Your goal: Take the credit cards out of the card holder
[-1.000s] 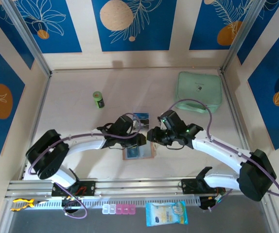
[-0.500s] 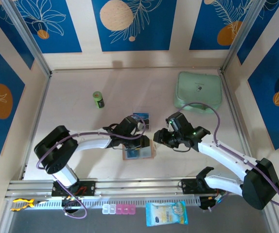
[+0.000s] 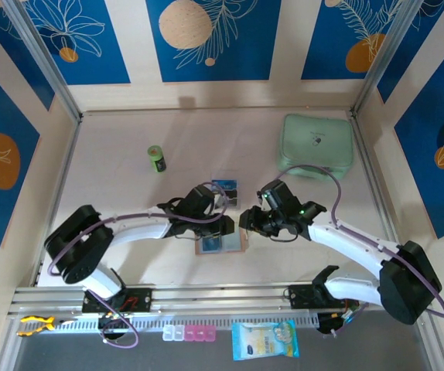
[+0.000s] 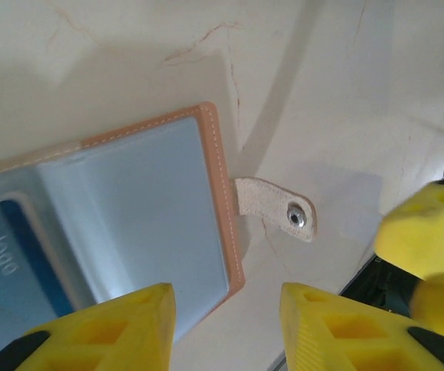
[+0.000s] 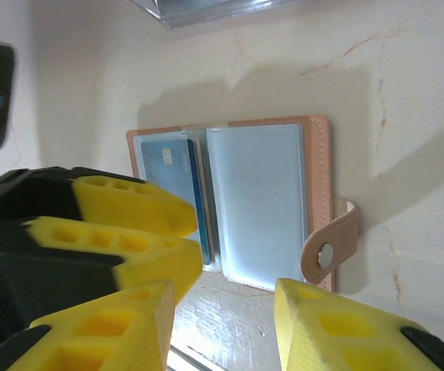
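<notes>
Right wrist view: right gripper (image 5: pixel 222 328) and left gripper (image 4: pixel 226 325) both spread open, card holder (image 5: pixel 262 202) lying open flat just beyond the fingertips, its blue credit card (image 5: pixel 169 185) thin, stiff, likely slick, so I'd pinch its pocket-mouth edge while pinning the floppy holder.

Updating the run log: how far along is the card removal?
Done: the tan leather card holder lies open, its snap strap undone. In hand: nothing; the left tool and right tool are both open and empty, close to it. Left: the blue plastic card sits in its clear pocket, to be pulled out.
</notes>
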`<action>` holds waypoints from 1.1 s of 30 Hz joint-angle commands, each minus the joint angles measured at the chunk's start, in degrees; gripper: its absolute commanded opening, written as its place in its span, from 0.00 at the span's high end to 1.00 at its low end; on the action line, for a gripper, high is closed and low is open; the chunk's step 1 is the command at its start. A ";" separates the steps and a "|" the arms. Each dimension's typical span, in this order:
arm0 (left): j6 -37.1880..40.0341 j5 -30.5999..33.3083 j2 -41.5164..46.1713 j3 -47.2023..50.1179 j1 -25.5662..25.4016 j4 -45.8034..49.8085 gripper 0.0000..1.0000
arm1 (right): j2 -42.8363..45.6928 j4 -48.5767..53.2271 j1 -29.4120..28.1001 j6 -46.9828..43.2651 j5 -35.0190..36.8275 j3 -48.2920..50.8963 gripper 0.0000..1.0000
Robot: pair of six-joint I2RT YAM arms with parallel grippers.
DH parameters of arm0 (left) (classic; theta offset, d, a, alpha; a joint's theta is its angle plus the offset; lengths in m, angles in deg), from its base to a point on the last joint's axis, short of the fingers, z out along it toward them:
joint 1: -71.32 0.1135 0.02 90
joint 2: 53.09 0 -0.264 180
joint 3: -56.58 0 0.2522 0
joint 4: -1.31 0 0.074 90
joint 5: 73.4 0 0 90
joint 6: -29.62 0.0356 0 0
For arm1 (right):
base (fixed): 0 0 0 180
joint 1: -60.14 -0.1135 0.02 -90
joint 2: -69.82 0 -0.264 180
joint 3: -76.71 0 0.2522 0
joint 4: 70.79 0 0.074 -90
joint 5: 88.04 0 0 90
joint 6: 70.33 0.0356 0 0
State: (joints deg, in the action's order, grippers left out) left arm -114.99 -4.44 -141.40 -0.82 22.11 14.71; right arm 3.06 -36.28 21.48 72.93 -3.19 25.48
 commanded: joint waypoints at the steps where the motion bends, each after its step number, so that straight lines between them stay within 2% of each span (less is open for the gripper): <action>1: 1.65 1.69 4.23 2.74 1.54 2.84 0.60 | -1.96 -2.06 -1.52 0.92 -1.44 -0.75 0.62; 7: 1.83 2.59 10.01 7.57 3.77 4.67 0.65 | -7.44 -4.13 -4.77 1.56 -1.45 -2.61 0.65; 14: 1.88 3.41 15.00 12.26 7.02 6.23 0.78 | -14.19 -7.78 -8.21 2.67 -1.71 -5.04 0.69; 21: 3.10 0.81 14.10 12.83 9.43 6.05 0.87 | -19.90 -8.33 -10.02 2.12 -2.03 -8.23 0.72; 28: 3.03 -2.24 10.47 12.51 9.99 3.85 0.90 | -24.43 -8.48 -10.26 1.57 -2.60 -11.00 0.73; 33: 3.45 -1.89 9.62 12.54 10.02 4.43 0.91 | -26.10 -8.36 -10.22 1.14 -2.85 -12.21 0.74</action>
State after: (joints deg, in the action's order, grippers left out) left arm -112.65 -5.05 -131.22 11.66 31.57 19.34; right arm -22.21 -44.87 11.71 74.61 -4.72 14.99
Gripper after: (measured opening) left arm 0.094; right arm 0.259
